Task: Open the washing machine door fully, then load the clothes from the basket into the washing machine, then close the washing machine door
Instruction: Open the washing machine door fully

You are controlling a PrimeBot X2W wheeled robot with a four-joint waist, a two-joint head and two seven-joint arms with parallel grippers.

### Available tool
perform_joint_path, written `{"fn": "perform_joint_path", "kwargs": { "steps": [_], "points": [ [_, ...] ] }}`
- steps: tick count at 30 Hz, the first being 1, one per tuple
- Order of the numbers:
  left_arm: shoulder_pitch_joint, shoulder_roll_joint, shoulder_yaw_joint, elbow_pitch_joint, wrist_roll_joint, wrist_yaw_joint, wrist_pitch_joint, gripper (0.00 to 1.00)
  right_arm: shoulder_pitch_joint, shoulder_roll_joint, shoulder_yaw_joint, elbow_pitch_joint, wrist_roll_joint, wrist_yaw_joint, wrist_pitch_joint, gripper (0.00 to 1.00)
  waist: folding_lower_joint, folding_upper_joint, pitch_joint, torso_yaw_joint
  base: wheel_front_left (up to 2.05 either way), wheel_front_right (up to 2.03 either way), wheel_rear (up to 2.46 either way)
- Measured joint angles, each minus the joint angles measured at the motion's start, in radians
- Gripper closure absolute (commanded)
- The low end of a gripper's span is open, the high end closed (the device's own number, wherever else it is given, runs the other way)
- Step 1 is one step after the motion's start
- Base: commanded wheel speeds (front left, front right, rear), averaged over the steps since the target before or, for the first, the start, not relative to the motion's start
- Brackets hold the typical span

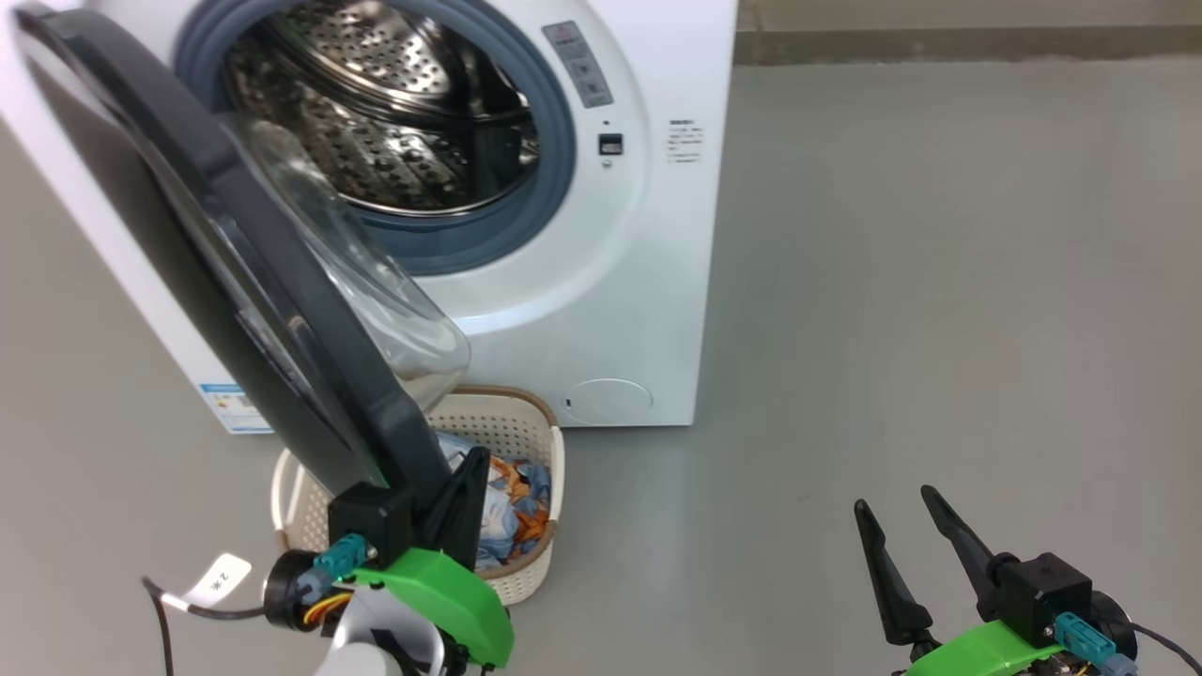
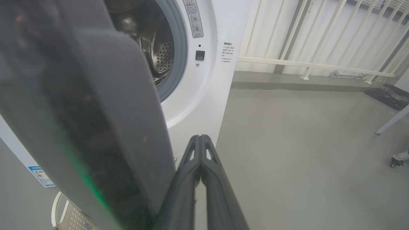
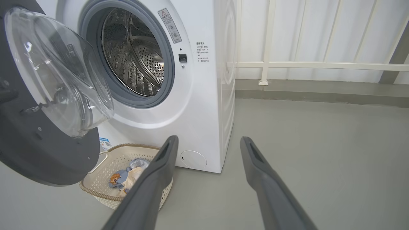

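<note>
One washing machine stands on the grey floor, with its steel drum exposed.

Door: swung outward on the machine's left side. The clear glass bowl faces the drum opening and the lower edge hangs over the basket.

Basket: on the floor at the foot of the machine's front, partly beneath the door.

Clothes: blue and orange fabric with some pale cloth, lying inside the basket.

Left gripper: fingers pressed together with nothing between them, just beside the door's lower edge and above the basket. Contact with the door cannot be told.

Right gripper: fingers spread apart and holding nothing, over bare floor well to the right of machine and basket.
</note>
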Motion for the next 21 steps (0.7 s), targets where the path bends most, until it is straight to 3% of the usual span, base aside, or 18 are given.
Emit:
{"fn": "perform_joint_path", "kwargs": {
  "steps": [21],
  "points": [
    [0.054, 0.024, -0.008, -0.027, -0.013, 0.026, 0.006, 1.0, 0.024, 0.0, 0.011, 0.001, 0.011, 0.0, 0.007, 0.0, 0.0, 0.0, -0.04, 0.198, 0.0, 0.0, 0.0]
  ]
}}
